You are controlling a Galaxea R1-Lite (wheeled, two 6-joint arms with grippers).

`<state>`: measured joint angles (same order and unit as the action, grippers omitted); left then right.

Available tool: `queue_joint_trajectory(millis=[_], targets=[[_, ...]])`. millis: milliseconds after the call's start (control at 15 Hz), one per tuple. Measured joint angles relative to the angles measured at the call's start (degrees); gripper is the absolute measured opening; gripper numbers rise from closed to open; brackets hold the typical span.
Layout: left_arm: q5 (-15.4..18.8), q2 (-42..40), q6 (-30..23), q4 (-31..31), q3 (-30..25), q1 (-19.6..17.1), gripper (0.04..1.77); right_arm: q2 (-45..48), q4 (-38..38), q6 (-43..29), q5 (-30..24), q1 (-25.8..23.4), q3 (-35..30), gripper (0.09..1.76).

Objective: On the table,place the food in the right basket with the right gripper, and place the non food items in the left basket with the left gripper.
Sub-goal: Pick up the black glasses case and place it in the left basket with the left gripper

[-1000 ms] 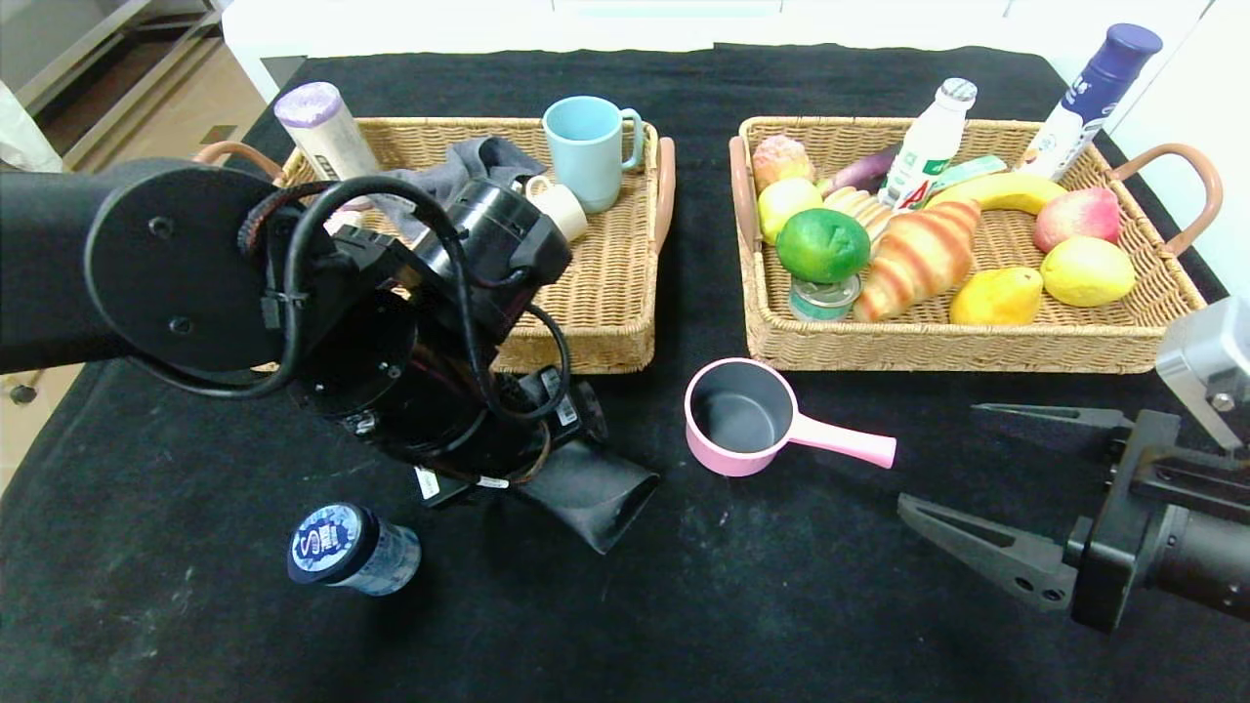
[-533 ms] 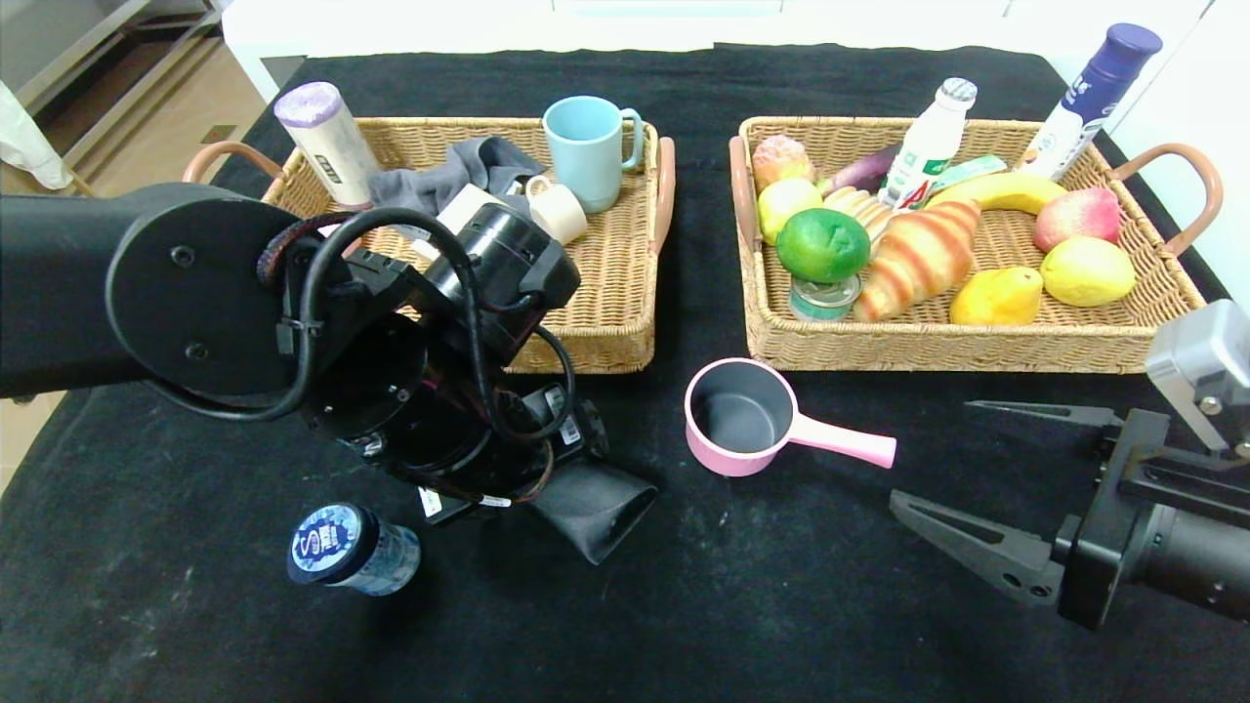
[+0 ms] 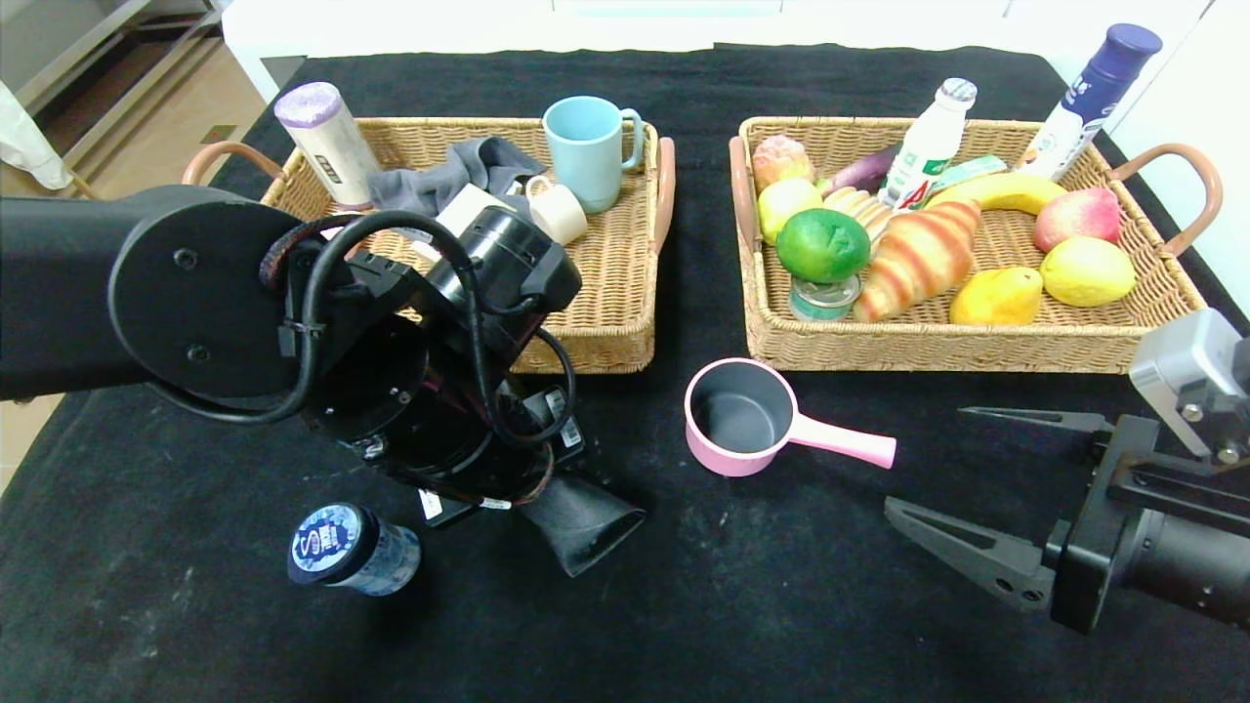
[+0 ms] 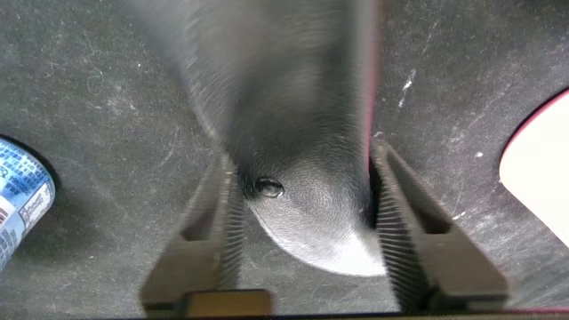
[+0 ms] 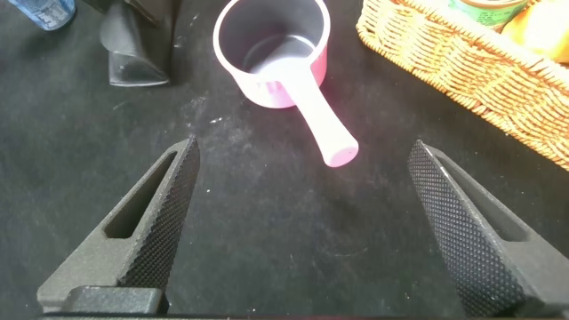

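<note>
My left gripper [image 3: 543, 475] sits mostly hidden under its arm, in front of the left basket [image 3: 598, 330]. It is closing on a black flared object [image 3: 584, 520], which fills the gap between the jaws in the left wrist view [image 4: 298, 133], low over the black cloth. My right gripper [image 3: 928, 461] is open and empty at the front right. The pink saucepan [image 3: 739, 415] lies just ahead of it, handle towards it, and also shows in the right wrist view [image 5: 271, 53]. A blue-capped bottle [image 3: 352, 550] lies at the front left. The right basket [image 3: 937, 347] holds fruit and a croissant.
The left basket holds a blue mug [image 3: 586, 151], a grey cloth [image 3: 459, 171], a small cream cup [image 3: 562, 210] and a purple-capped canister [image 3: 322, 132]. A white bottle [image 3: 923, 146] and a blue-capped bottle [image 3: 1089, 98] stand at the right basket's back.
My left arm has barely moved, and the black object has turned slightly. My right gripper has barely moved, still open.
</note>
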<state>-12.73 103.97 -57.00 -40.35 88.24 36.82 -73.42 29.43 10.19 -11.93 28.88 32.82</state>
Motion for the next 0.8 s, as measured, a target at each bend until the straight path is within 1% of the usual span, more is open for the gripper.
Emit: queue_joint_trajectory(millis=[133,800], targets=[[0.0,0.1,0.0,0.1,0.0,0.0,0.82,-0.2,0.0,0.0,0.0,0.0,0.0,1.71],[0.0,0.2,-0.4,0.0,-0.1,0.0,0.82,-1.1,0.1,0.1,-0.1,-0.1,-0.1,1.71]])
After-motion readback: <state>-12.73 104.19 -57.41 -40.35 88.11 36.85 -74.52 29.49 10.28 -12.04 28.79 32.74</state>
